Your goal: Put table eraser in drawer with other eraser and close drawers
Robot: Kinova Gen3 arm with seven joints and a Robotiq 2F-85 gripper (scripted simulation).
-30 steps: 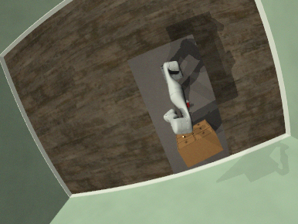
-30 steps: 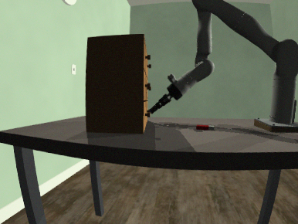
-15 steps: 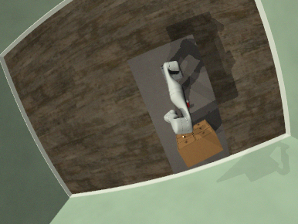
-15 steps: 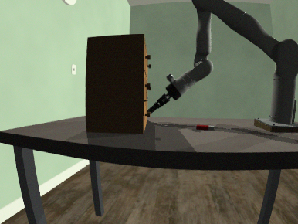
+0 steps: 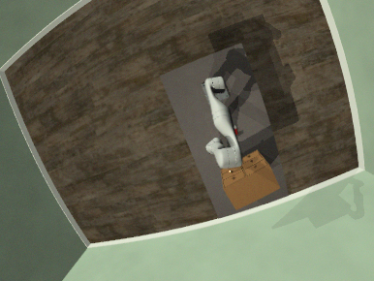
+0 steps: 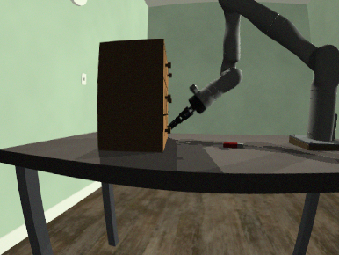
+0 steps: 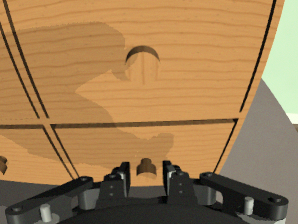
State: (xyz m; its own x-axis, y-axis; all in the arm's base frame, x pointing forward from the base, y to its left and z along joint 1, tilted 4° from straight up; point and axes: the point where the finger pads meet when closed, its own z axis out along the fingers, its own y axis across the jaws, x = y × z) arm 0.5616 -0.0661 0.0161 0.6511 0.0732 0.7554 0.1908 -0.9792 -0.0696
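The wooden chest (image 5: 254, 191) (image 6: 132, 97) (image 7: 200, 95) stands upright, its visible drawer fronts about flush. The drawers' contents are hidden. My gripper (image 6: 170, 127) (image 7: 146, 171) is partly open at the lower right drawer in the wrist view. Its fingers stand on either side of that drawer's small knob (image 7: 146, 164), with gaps showing on both sides. The arm hides the gripper in the top view. The eraser (image 5: 235, 131) (image 6: 230, 145), red with a pale end, lies on the table between the chest and the arm's base.
A larger round knob (image 7: 143, 67) is on the drawer above, and another small knob (image 7: 2, 165) is on the neighbouring lower drawer to the left. The grey table (image 5: 189, 121) (image 6: 57, 154) carries the chest and the arm's base (image 6: 317, 142).
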